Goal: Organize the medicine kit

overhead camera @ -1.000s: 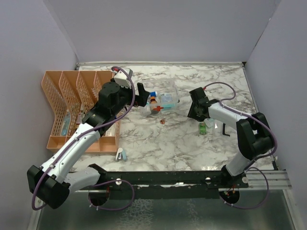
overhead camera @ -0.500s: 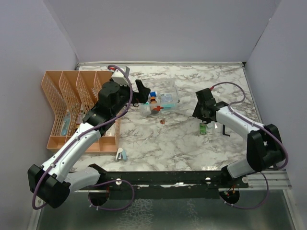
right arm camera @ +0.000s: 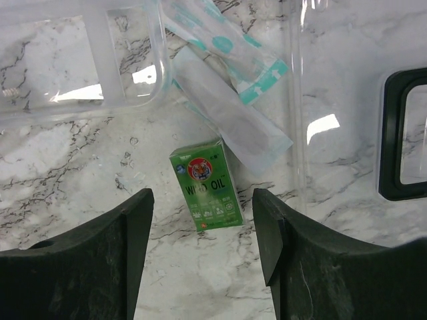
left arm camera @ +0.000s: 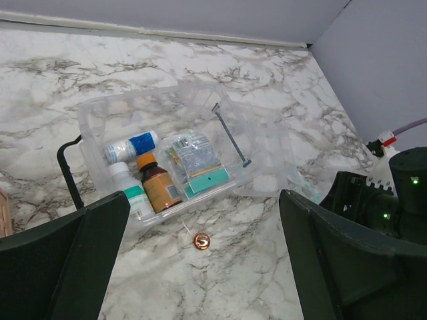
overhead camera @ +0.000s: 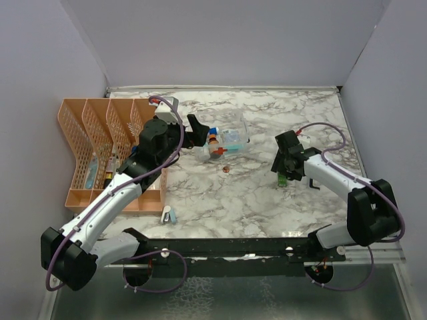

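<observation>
The right gripper (right arm camera: 200, 200) points down at the marble table (right arm camera: 80, 193) with its jaws spread wide and nothing in them. Between its fingers, touching neither, a green Wood Oil box (right arm camera: 205, 190) lies flat. Just beyond the box is a white sachet (right arm camera: 230, 110), and a teal-printed packet (right arm camera: 227, 50) overlaps the sachet's far end. To the gripper's right lies a clear lid (right arm camera: 333, 80) with a black clip (right arm camera: 400, 133). Ahead and to its left is another clear plastic edge (right arm camera: 100, 67); whether it belongs to the same lid cannot be told.

The left gripper (left arm camera: 203, 200) is also wide open and empty. Just ahead of its fingers a small copper-coloured disc (left arm camera: 201, 241) sits on the marble. Past the disc is the medicine kit (left arm camera: 267, 143), open, with a black handle (left arm camera: 67, 170) on the gripper's left. It holds a brown bottle with an orange cap (left arm camera: 159, 188), a white bottle with a green label (left arm camera: 128, 192), a blue-and-white tube (left arm camera: 130, 148), a foil sachet (left arm camera: 193, 153) and a teal card (left arm camera: 208, 180). Far to this gripper's right is the black body of the right arm (left arm camera: 400, 193). In the top view an orange lattice organizer (overhead camera: 100, 133) stands behind and to the left of the left arm.
</observation>
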`<action>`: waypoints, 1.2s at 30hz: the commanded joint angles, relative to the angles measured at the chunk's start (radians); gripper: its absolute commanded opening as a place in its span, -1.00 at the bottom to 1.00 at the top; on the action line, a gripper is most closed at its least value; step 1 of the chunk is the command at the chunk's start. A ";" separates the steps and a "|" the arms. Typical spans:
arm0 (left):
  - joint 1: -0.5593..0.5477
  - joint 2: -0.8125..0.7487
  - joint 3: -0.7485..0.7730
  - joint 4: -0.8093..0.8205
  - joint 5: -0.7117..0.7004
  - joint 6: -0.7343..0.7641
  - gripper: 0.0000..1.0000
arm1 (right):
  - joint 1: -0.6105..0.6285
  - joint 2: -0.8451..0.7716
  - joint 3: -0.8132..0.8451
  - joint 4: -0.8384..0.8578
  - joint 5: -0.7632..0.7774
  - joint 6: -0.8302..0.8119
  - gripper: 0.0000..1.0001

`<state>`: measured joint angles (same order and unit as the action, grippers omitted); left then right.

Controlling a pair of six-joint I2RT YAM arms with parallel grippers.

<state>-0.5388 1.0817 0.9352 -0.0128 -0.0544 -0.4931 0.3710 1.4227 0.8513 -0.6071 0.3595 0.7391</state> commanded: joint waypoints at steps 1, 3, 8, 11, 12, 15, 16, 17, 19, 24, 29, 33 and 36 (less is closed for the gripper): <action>-0.001 -0.030 -0.005 0.043 -0.028 -0.025 0.96 | -0.004 0.026 -0.018 -0.004 -0.056 -0.002 0.23; -0.001 -0.029 -0.008 0.045 -0.027 -0.029 0.95 | -0.004 0.037 -0.026 -0.002 -0.078 -0.004 0.23; -0.002 -0.022 -0.015 0.051 -0.021 -0.036 0.93 | -0.004 0.067 -0.032 0.006 -0.095 -0.011 0.21; -0.001 -0.017 -0.016 0.052 -0.014 -0.035 0.93 | -0.005 0.088 -0.027 0.024 -0.107 -0.035 0.13; -0.001 -0.015 -0.017 0.052 -0.012 -0.035 0.93 | -0.004 0.097 -0.024 0.027 -0.108 -0.041 0.11; -0.001 -0.013 -0.018 0.054 -0.011 -0.032 0.92 | -0.005 0.122 -0.019 0.038 -0.096 -0.053 0.03; -0.002 -0.014 -0.018 0.055 -0.011 -0.031 0.92 | -0.005 0.129 -0.020 0.043 -0.091 -0.056 0.01; -0.001 -0.013 -0.019 0.054 -0.011 -0.030 0.92 | -0.004 0.134 -0.018 0.046 -0.087 -0.060 -0.01; -0.002 -0.013 -0.019 0.056 -0.013 -0.029 0.92 | -0.005 0.143 -0.016 0.059 -0.081 -0.076 -0.04; -0.002 -0.012 -0.022 0.053 -0.020 -0.046 0.92 | -0.004 0.153 -0.017 0.093 -0.064 -0.097 -0.11; -0.001 -0.008 -0.020 0.061 -0.029 -0.040 0.92 | -0.004 0.138 -0.011 0.103 -0.076 -0.096 -0.27; -0.001 0.000 -0.011 0.063 -0.035 -0.022 0.92 | -0.004 0.090 0.017 0.092 -0.099 -0.096 -0.32; -0.001 0.004 -0.006 0.065 -0.046 -0.012 0.92 | -0.004 0.056 0.049 0.078 -0.112 -0.088 -0.33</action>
<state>-0.5388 1.0798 0.9180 0.0154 -0.0654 -0.5247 0.3710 1.5364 0.8387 -0.5282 0.2668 0.6498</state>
